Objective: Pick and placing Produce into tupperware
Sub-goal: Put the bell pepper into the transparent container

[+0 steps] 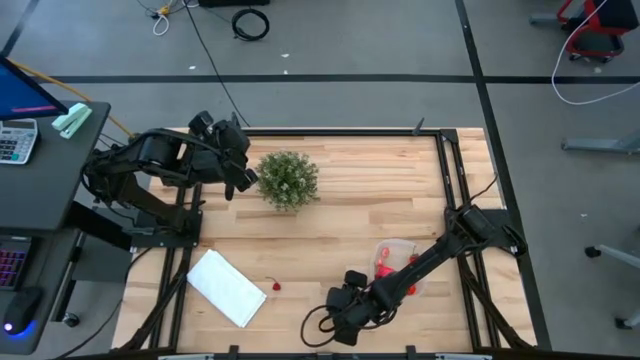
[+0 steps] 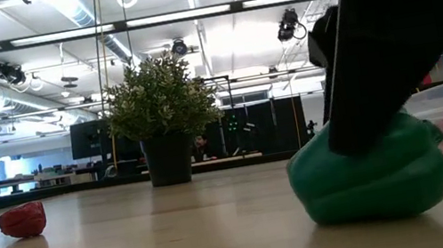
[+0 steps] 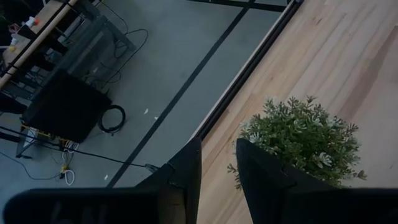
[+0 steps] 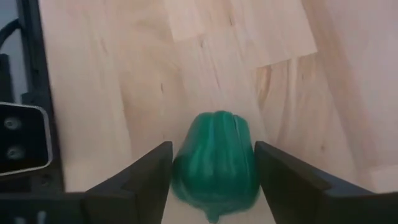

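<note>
A green toy pepper (image 4: 214, 165) stands on the table near its front edge, between the fingers of my right gripper (image 4: 212, 146). In the low view the gripper (image 2: 366, 73) comes down over the pepper (image 2: 371, 180); in the high view the gripper (image 1: 340, 310) hides it. The clear tupperware (image 1: 395, 262) holds red and pink pieces beside my right arm. A small red piece (image 1: 274, 286) lies loose on the table and also shows in the low view (image 2: 23, 220). My left gripper (image 1: 240, 168) hangs beside the bushy plant (image 1: 288, 180), its fingers a narrow gap apart and empty. My right gripper is part open, with the green pepper between its two fingers. The fingers (image 4: 146, 177) come from above, slanting down from the table's right. The pepper's underside (image 2: 371, 211) rests on the table.
A flat white rectangle (image 1: 226, 288) lies at the front left. The potted plant (image 2: 160, 107) stands at the back of the table, a little left of centre. Bare wood lies between the plant and the tupperware. The black table frame (image 1: 455, 180) runs along the right side.
</note>
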Motion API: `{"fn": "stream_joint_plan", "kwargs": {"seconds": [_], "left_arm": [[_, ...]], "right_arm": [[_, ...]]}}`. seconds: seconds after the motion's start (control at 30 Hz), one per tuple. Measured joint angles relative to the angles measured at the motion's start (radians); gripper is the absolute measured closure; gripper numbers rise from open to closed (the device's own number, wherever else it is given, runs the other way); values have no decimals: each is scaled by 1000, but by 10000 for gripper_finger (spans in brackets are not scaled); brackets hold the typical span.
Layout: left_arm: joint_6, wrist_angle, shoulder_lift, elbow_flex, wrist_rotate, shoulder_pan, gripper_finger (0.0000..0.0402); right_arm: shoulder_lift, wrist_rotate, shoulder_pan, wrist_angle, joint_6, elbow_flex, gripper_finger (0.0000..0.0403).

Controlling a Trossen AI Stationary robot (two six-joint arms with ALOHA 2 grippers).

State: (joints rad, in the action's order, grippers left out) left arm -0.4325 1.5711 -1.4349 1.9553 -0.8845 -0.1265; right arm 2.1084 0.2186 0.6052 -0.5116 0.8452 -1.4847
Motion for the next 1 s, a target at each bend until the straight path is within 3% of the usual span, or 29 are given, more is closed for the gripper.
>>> {"fn": "stream_joint_plan", "kwargs": {"seconds": [0.4,1.0], "left_arm": [[0,0,0,0,0,0,294],[-1,0,0,0,0,0,294]], "right_arm": [[27,-6,0,-34,0,3,125],[29,-9,10,-128,35,0,130]]}}
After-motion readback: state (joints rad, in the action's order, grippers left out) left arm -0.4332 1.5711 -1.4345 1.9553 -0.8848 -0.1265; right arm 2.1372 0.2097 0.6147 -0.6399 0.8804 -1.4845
